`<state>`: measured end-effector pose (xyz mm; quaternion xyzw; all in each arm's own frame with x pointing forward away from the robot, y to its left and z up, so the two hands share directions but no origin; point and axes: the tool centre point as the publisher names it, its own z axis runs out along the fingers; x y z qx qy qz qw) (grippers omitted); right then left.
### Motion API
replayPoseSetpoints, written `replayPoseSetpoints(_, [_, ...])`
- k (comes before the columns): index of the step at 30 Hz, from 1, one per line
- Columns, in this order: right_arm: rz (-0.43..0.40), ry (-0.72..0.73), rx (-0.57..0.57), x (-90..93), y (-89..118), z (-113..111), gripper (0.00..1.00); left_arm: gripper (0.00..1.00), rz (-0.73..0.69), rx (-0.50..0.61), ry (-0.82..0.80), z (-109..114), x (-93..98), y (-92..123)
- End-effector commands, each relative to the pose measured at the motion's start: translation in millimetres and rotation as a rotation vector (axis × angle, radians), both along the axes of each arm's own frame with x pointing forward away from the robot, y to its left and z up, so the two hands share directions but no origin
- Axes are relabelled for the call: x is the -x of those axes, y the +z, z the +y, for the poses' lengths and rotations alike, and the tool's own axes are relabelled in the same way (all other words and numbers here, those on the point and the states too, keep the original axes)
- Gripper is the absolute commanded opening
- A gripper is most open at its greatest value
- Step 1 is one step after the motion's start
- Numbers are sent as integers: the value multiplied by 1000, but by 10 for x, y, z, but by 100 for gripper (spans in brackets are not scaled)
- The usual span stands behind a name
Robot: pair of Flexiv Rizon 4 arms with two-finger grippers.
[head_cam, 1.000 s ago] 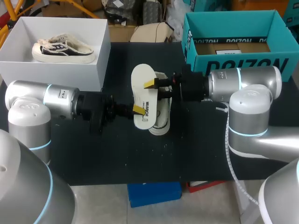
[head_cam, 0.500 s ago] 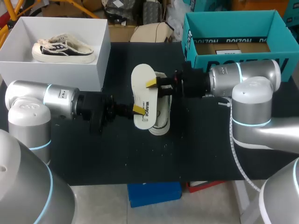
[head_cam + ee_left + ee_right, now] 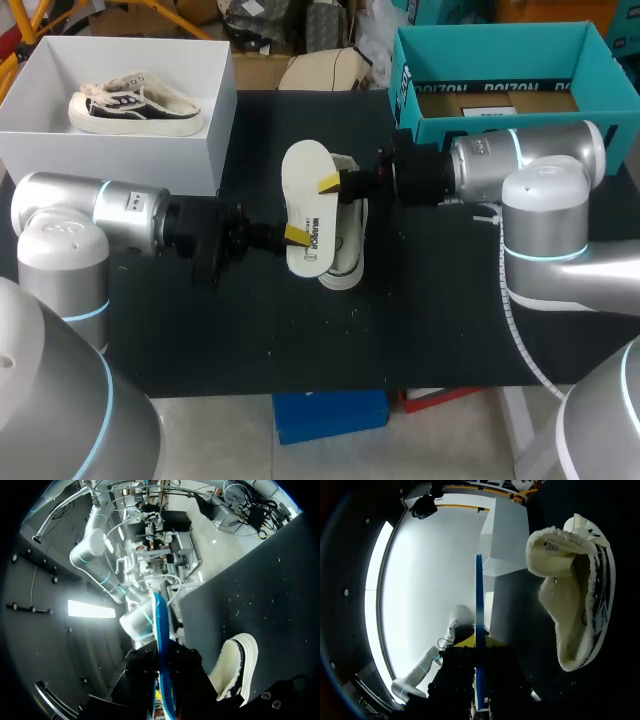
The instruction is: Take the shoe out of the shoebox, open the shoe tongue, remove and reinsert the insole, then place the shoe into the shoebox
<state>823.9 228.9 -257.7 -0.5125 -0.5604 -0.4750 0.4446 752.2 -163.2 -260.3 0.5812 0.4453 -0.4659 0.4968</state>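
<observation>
A white insole hangs above the black table, gripped at both ends. My left gripper is shut on its near end, and my right gripper is shut on its side near the far end. Under it a fleece-lined white shoe stands on its sole. In the left wrist view the insole runs edge-on between my fingers, with the shoe beside it. In the right wrist view the insole is edge-on in the right gripper, the shoe off to its side.
A white shoebox at the back left holds a second shoe. A teal box stands at the back right, just behind my right arm. Bare black table lies in front of the shoe.
My right gripper's fingers have shut on the insole. The right arm's elbow has shifted slightly back. The left arm and the insole have stayed in place.
</observation>
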Motion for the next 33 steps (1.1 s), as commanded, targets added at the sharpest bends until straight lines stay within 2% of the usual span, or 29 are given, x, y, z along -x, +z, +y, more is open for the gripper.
replayPoseSetpoints(1, [-1,-2,0,-4,-6,8,0,46,3,-126,37,13,31,75])
replayPoseSetpoints(2, [-1,-2,0,-4,-6,8,0,100,5,-211,60,36,49,113])
replayPoseSetpoints(11, [-1,-2,0,-4,-6,8,0,100,164,-917,223,567,353,361])
replayPoseSetpoints(14, [-1,-2,0,-4,-6,8,0,100,200,-1108,221,584,391,420])
replayPoseSetpoints(16, [-1,-2,0,-4,-6,8,0,100,211,-1217,217,512,406,468])
replayPoseSetpoints(26, [-1,-2,0,-4,-6,8,0,100,135,-1354,247,217,198,513])
replayPoseSetpoints(33, [-1,-2,0,-4,-6,8,0,100,84,-1344,223,34,79,536])
